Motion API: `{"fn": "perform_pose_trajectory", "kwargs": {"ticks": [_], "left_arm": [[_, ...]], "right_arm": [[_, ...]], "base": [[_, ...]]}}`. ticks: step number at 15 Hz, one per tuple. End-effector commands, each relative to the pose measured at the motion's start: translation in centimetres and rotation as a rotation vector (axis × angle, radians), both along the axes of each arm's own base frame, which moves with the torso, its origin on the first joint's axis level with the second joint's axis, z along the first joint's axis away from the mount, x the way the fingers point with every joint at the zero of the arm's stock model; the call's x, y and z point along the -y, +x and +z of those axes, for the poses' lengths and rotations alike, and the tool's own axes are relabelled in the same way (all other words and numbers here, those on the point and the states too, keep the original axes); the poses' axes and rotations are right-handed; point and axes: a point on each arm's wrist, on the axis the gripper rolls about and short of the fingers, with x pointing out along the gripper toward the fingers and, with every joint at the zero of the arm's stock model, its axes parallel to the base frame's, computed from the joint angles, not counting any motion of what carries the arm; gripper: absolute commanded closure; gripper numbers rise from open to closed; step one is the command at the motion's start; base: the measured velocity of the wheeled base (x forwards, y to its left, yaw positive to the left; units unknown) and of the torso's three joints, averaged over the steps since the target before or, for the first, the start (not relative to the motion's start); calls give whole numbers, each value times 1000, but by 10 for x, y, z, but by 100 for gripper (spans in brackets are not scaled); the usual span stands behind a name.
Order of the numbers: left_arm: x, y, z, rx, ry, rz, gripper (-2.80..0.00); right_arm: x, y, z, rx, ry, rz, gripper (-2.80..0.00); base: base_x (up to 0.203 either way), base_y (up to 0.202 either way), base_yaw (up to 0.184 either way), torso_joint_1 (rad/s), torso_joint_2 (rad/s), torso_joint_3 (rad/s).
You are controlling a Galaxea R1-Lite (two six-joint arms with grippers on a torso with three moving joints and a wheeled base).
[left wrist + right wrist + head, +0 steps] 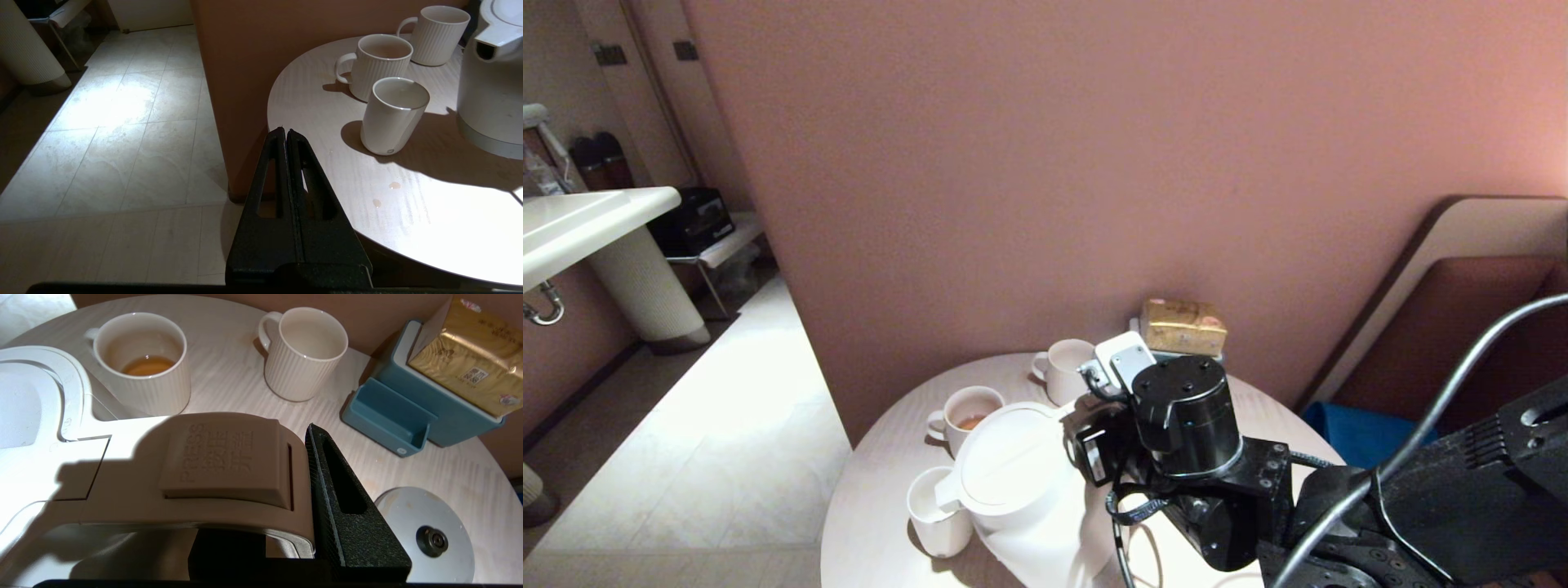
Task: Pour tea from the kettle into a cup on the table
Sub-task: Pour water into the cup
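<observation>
Kettle [1021,490]: large, white, hard plastic, lifted off its round grey power base [425,535] and carried over the round white table [408,212], spout hovering just above and beside the small handleless cup [938,510]. Likely heavy and front-loaded if full of tea, so prone to swing or slip when tilted; smooth rigid shell, no give. Held at the sensible place, the top bar of the angular handle [229,469], with the right gripper [261,547] clamped across it, one black finger showing beside the lid-release button. Worth keeping pressure off that button. Cup light, thin-walled and easily knocked over; looks empty. Two ribbed mugs behind it: the nearer mug [143,371] holding a little reddish-brown tea [147,366], the farther mug [304,351] empty. Left gripper [286,134] idle off the table edge, jaws pressed together, holding nothing.
</observation>
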Motion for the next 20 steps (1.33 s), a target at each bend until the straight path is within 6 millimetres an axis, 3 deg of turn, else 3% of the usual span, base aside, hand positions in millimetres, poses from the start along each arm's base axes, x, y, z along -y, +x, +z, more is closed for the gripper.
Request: {"fn": "perform_pose_trajectory", "kwargs": {"ticks": [1,7,20], "left_arm": [[0,0,0,-2,0,0,0],[0,0,0,-2,0,0,0],[0,0,0,-2,0,0,0]], "right_arm": [[-6,4,-8,-6,-21,-2,0],[-17,17,-10,33,-86,-25,0],[-29,33,25,113,-181,-7,0]], "base": [[0,0,0,0,0,0],[0,0,0,0,0,0],[0,0,0,0,0,0]]}}
